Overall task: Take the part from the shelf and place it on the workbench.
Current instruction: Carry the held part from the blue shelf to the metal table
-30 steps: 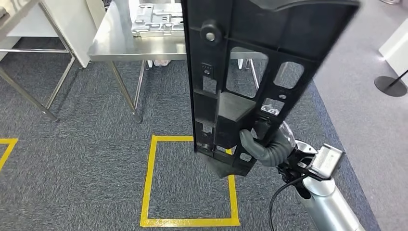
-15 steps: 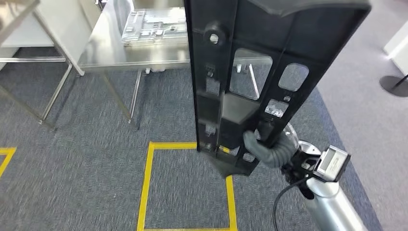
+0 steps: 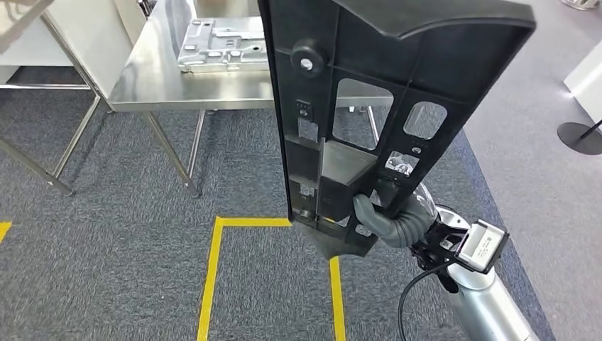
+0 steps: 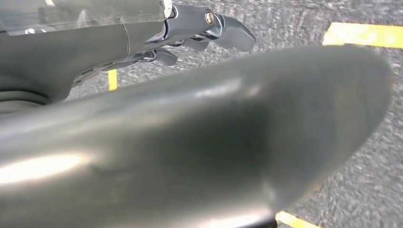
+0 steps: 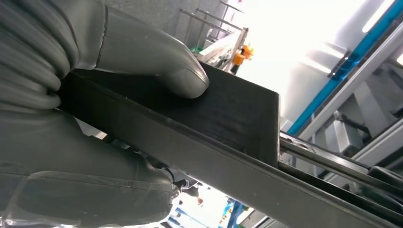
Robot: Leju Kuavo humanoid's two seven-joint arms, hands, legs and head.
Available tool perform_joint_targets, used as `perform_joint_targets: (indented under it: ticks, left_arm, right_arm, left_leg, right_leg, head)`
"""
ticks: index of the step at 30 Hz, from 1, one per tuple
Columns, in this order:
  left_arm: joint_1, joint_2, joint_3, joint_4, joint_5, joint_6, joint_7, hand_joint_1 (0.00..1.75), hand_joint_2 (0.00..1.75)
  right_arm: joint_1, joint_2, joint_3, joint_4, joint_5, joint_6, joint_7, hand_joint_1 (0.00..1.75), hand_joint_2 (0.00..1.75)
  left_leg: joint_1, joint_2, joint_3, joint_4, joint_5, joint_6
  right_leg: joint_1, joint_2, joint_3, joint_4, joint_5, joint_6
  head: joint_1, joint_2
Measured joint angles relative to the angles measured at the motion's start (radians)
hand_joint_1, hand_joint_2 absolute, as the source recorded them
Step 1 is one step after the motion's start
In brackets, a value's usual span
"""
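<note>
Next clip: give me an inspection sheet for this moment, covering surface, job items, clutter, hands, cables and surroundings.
Surface: steel workbench ahead of the robot, on thin metal legs over grey carpet.
Job items: black plastic part, long and ribbed with cut-outs, carried upright, not yet on the workbench.
Clutter: a silver metal casting lies on the workbench.
Hands: right hand grips the part near its lower end, thumb pressed on a black edge; left hand hangs over the floor, fingers holding nothing.
Cables: a black cable loops beside the right wrist.
Surroundings: yellow floor tape, a second metal frame at left, a black stanchion base at right.
</note>
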Motion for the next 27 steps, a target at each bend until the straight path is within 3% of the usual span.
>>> perform_joint_targets:
  ticks: [3, 4, 5, 7, 9, 10, 13, 15, 16, 18, 19, 20, 21, 23, 24, 25, 27]
  left_arm:
    - [0.000, -0.002, 0.000, 0.000, 0.001, 0.000, 0.000, 0.00, 0.00]
    - [0.001, -0.003, 0.000, 0.000, 0.001, 0.000, 0.000, 0.00, 0.00]
    - [0.002, -0.004, 0.000, 0.000, 0.001, 0.000, 0.000, 0.00, 0.00]
    - [0.004, -0.007, -0.001, 0.000, 0.001, -0.001, 0.000, 0.00, 0.00]
    - [0.004, -0.007, -0.001, 0.000, 0.002, -0.001, 0.001, 0.00, 0.00]
    - [0.003, -0.006, -0.001, 0.000, 0.002, -0.001, 0.001, 0.00, 0.00]
    - [0.002, -0.006, -0.001, 0.000, 0.002, -0.001, 0.002, 0.00, 0.00]
    - [0.001, -0.006, -0.002, 0.000, 0.002, -0.001, 0.004, 0.00, 0.00]
    - [0.000, -0.006, -0.002, 0.000, 0.002, -0.001, 0.005, 0.00, 0.00]
    - [0.000, -0.006, -0.002, 0.000, 0.003, 0.000, 0.006, 0.00, 0.00]
    - [0.001, -0.006, -0.002, 0.000, 0.003, 0.001, 0.006, 0.00, 0.00]
    - [0.002, -0.006, -0.003, 0.000, 0.003, 0.001, 0.007, 0.00, 0.00]
    - [0.003, -0.006, -0.004, 0.000, 0.003, 0.001, 0.007, 0.00, 0.00]
    - [0.005, -0.004, -0.005, 0.000, 0.003, 0.001, 0.007, 0.00, 0.00]
    - [0.004, -0.002, -0.005, 0.000, 0.003, 0.001, 0.007, 0.00, 0.00]
    - [0.003, -0.001, -0.006, 0.000, 0.003, 0.001, 0.007, 0.00, 0.00]
    - [0.002, 0.001, -0.007, 0.000, 0.002, 0.001, 0.007, 0.00, 0.00]
  right_arm:
    - [0.007, 0.001, -0.003, 0.000, 0.008, -0.002, 0.005, 1.75, 1.75]
    - [0.010, 0.001, -0.003, 0.000, 0.010, -0.002, 0.008, 1.75, 1.75]
    - [0.012, 0.001, -0.003, 0.000, 0.013, -0.002, 0.010, 1.75, 1.75]
    - [0.013, 0.001, -0.003, 0.000, 0.015, -0.002, 0.013, 1.75, 1.75]
    - [0.012, 0.001, -0.003, 0.000, 0.014, -0.001, 0.014, 1.75, 1.75]
    - [0.012, 0.001, -0.003, 0.000, 0.013, -0.001, 0.014, 1.75, 1.75]
    - [0.012, 0.001, -0.004, -0.001, 0.008, 0.001, 0.014, 1.75, 1.75]
    - [0.010, 0.001, -0.006, -0.004, 0.002, 0.003, 0.013, 1.75, 1.75]
    - [0.010, 0.001, -0.007, -0.005, 0.000, 0.004, 0.012, 1.75, 1.75]
    - [0.011, 0.001, -0.008, -0.006, -0.003, 0.005, 0.011, 1.75, 1.75]
    - [0.012, 0.001, -0.008, -0.006, -0.004, 0.005, 0.011, 1.75, 1.75]
    - [0.013, 0.001, -0.008, -0.006, -0.004, 0.006, 0.011, 1.75, 1.75]
    - [0.013, 0.001, -0.008, -0.006, -0.004, 0.006, 0.011, 1.75, 1.75]
    - [0.013, 0.001, -0.008, -0.007, -0.004, 0.006, 0.010, 1.75, 1.75]
    - [0.013, 0.001, -0.009, -0.008, -0.005, 0.006, 0.010, 1.75, 1.75]
    - [0.013, 0.001, -0.009, -0.009, -0.005, 0.006, 0.009, 1.75, 1.75]
    - [0.014, 0.001, -0.010, -0.011, -0.005, 0.006, 0.009, 1.75, 1.75]
  left_leg:
    - [0.001, -0.010, 0.009, -0.002, -0.010, 0.004]
    - [0.002, -0.013, 0.014, 0.000, -0.015, 0.003]
    - [0.004, -0.017, 0.020, 0.002, -0.022, 0.000]
    - [0.009, -0.022, 0.034, 0.010, -0.038, -0.009]
    - [0.009, -0.025, 0.040, 0.021, -0.056, -0.024]
    - [0.008, -0.026, 0.039, 0.023, -0.062, -0.031]
    - [0.010, -0.026, 0.043, 0.020, -0.070, -0.050]
    - [0.013, -0.015, 0.029, 0.063, -0.096, -0.059]
    - [0.013, -0.009, 0.005, 0.114, -0.121, -0.061]
    - [0.013, -0.002, -0.075, 0.258, -0.174, -0.063]
    - [0.012, -0.002, -0.107, 0.306, -0.181, -0.061]
    - [0.011, -0.002, -0.123, 0.319, -0.167, -0.057]
    - [0.009, -0.002, -0.116, 0.287, -0.134, -0.050]
    - [0.001, 0.000, -0.060, 0.150, -0.054, -0.029]
    - [-0.005, 0.002, -0.035, 0.092, -0.031, -0.020]
    - [-0.010, 0.003, -0.019, 0.056, -0.021, -0.013]
    - [-0.018, 0.004, -0.012, 0.038, -0.024, -0.007]
  right_leg:
    - [-0.014, 0.003, -0.117, 0.198, -0.070, 0.017]
    - [-0.020, 0.003, -0.147, 0.235, -0.068, 0.022]
    - [-0.024, 0.003, -0.158, 0.233, -0.046, 0.026]
    - [-0.034, 0.003, -0.124, 0.119, 0.044, 0.035]
    - [-0.036, 0.008, -0.081, 0.005, 0.098, 0.035]
    - [-0.036, 0.011, -0.073, -0.019, 0.102, 0.030]
    - [-0.031, 0.014, -0.070, -0.024, 0.094, 0.004]
    - [-0.031, 0.012, -0.059, -0.030, 0.090, -0.010]
    - [-0.030, 0.010, -0.054, -0.031, 0.087, -0.016]
    - [-0.024, 0.006, -0.047, -0.032, 0.080, -0.024]
    - [-0.020, 0.005, -0.043, -0.031, 0.076, -0.026]
    - [-0.016, 0.005, -0.037, -0.031, 0.072, -0.028]
    - [-0.012, 0.005, -0.030, -0.032, 0.067, -0.030]
    - [-0.006, 0.005, -0.014, -0.033, 0.057, -0.030]
    - [-0.004, 0.005, -0.009, -0.033, 0.053, -0.028]
    - [-0.005, 0.005, -0.006, -0.034, 0.050, -0.024]
    - [-0.008, 0.004, -0.005, -0.039, 0.047, -0.013]
  head:
    - [0.000, 0.000]
    - [0.000, 0.000]
    - [0.000, 0.000]
    - [0.001, 0.000]
    - [0.003, 0.000]
    - [0.002, 0.000]
    - [-0.003, 0.000]
    - [-0.006, 0.000]
    - [-0.008, 0.000]
    - [-0.010, 0.000]
    - [-0.010, 0.000]
    - [-0.010, 0.000]
    - [-0.010, 0.000]
    - [-0.009, 0.000]
    - [-0.007, 0.000]
    - [-0.006, 0.000]
    - [-0.004, 0.000]
